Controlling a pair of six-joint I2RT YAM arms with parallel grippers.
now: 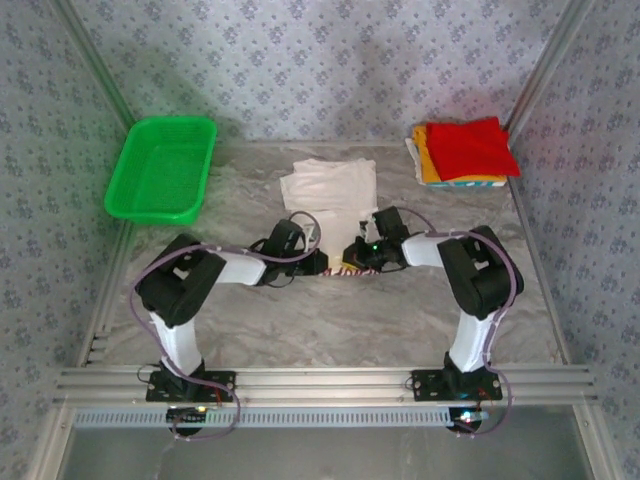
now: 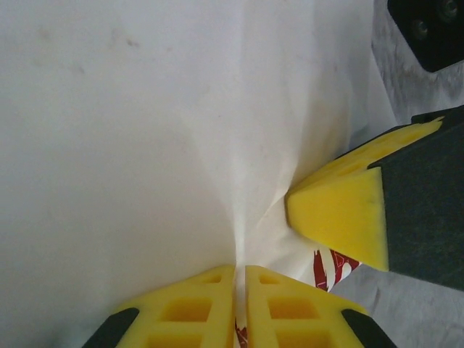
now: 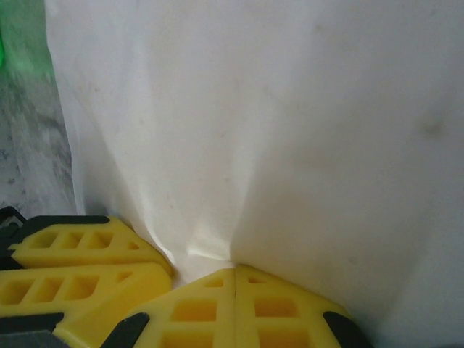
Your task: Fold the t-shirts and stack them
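Note:
The large white t-shirt lies partly folded at the table's middle, its near edge lifted between both grippers. My left gripper is shut on that edge, and its yellow fingers pinch white cloth with a bit of red print beside them. Right beside it, my right gripper is shut on the same edge, the cloth rising from its fingertips. Each wrist view also catches the other gripper's yellow fingers. A folded red tee tops a yellow-orange one at the back right.
A green mesh basket stands at the back left. Patterned walls and metal rails enclose the marble table. Bare table lies in front of the grippers and between the white shirt and the folded stack.

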